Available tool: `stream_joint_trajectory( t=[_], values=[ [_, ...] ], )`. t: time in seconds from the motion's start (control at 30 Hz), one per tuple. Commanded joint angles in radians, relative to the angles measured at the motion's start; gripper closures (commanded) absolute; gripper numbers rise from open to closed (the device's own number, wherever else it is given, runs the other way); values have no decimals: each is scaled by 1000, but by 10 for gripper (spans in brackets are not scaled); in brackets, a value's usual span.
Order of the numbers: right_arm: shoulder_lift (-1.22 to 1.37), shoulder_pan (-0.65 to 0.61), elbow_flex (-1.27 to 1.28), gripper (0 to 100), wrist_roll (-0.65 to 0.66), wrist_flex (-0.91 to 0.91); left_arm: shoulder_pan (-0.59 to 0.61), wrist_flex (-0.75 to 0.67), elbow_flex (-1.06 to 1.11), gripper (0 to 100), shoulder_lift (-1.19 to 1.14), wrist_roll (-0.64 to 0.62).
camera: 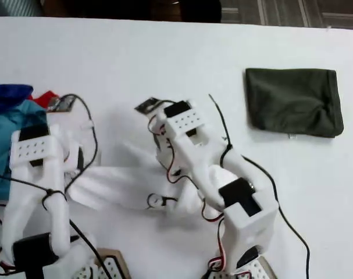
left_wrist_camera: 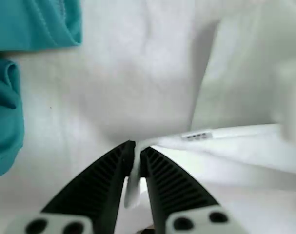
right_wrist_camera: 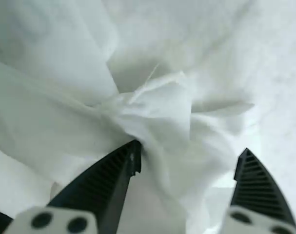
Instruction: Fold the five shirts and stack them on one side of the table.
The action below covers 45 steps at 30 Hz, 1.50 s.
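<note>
High view shows the white table [camera: 164, 52], with a white shirt [camera: 115, 186] stretched between the two arms. A folded dark green shirt [camera: 293, 102] lies well apart from both sets of fingers, out beyond the right arm. A teal shirt [camera: 7, 133] sits near the left gripper [left_wrist_camera: 137, 150], whose fingers pinch an edge of the white shirt. The right gripper [right_wrist_camera: 190, 152] stands spread, with bunched white cloth between its fingers.

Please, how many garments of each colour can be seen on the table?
Dark green shirt, folded: 1
White shirt: 1
Teal shirt: 1
Blue garment: 1
Red cloth, mostly hidden: 1
Total: 5
</note>
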<state>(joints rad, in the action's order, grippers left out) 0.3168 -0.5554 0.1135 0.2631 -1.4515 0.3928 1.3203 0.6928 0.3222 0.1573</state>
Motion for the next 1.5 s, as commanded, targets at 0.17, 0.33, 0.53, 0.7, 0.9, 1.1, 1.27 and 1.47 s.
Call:
stream_joint_trajectory(
  t=[0.17, 0.33, 0.53, 0.7, 0.9, 1.1, 1.27, 1.47],
  values=[
    [85, -27, -14, 963, -8, 38, 20, -17, -5, 974, 34, 11],
    [51, -21, -40, 981, -9, 25, 20, -17, -5, 974, 34, 23],
    [-139, 133, -252, 980, -3, -54, 20, -17, -171, 974, 26, 23],
    [-168, 317, -557, 980, 74, -59, -40, -8, -456, 974, 26, 21],
    [-111, 394, -895, 980, 92, -133, -155, -6, -696, 974, 29, 21],
    [-122, 394, -1089, 980, 92, -312, -224, 204, -905, 974, 34, 21],
    [-237, 381, -968, 980, 92, -318, -229, 436, -983, 974, 28, 54],
    [-492, 277, -525, 979, 92, -317, -199, 451, -756, 974, 37, 198]
  ],
)
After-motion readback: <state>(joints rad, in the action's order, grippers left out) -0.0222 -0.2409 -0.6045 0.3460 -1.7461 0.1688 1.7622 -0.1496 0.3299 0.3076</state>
